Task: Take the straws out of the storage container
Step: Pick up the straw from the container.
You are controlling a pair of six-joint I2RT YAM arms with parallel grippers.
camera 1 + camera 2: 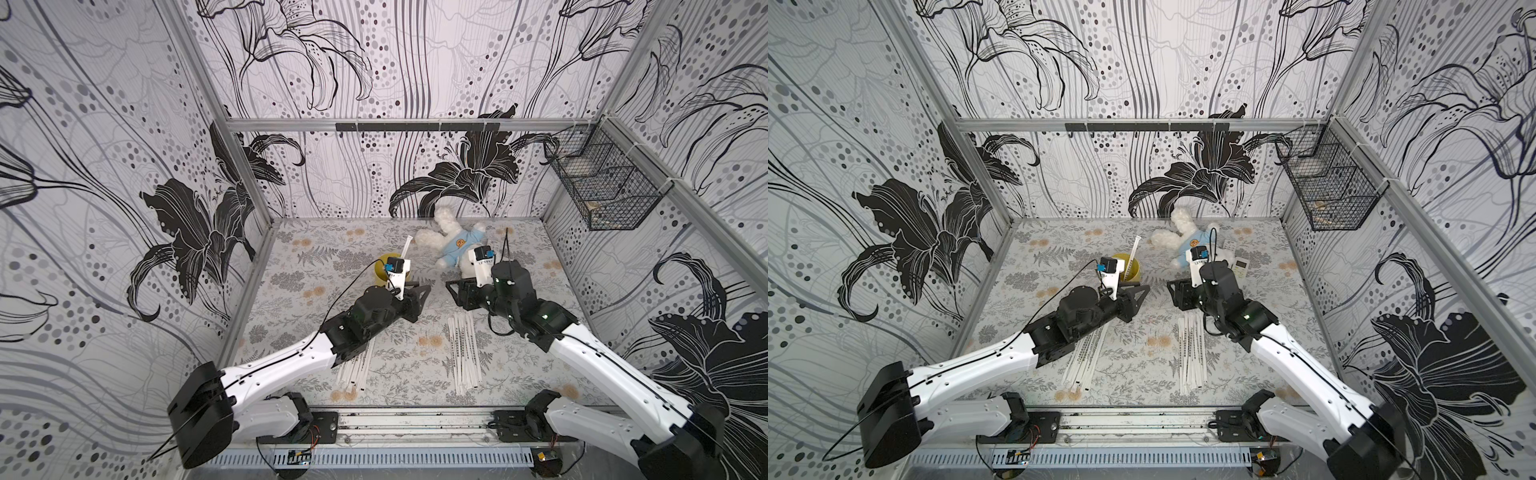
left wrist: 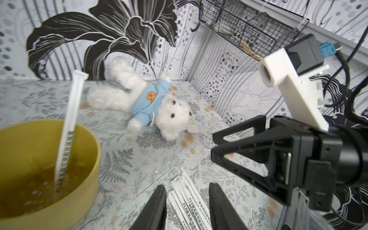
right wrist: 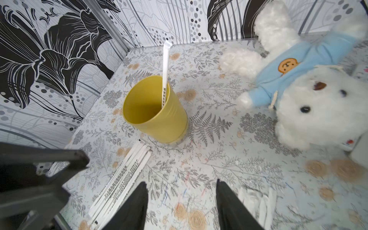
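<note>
The storage container, a mustard-yellow cup (image 1: 384,272) (image 3: 159,117) (image 2: 87,139), stands upright at mid-table. One white wrapped straw (image 1: 406,248) (image 3: 164,69) (image 2: 69,119) leans inside it. More straws lie flat in two piles: one (image 1: 353,370) (image 3: 119,179) under my left forearm, the other (image 1: 465,349) (image 2: 189,199) in front of my right arm. My left gripper (image 1: 422,292) (image 2: 187,193) hovers open just right of the cup, nothing between its fingers. Facing it, my right gripper (image 1: 454,289) (image 3: 181,187) is open and empty above bare table.
A white teddy (image 1: 455,247) (image 2: 151,107) in a blue shirt lies at the back, right of the cup. A small white remote (image 1: 1239,264) sits beside it. On the right wall hangs a black wire basket (image 1: 602,183).
</note>
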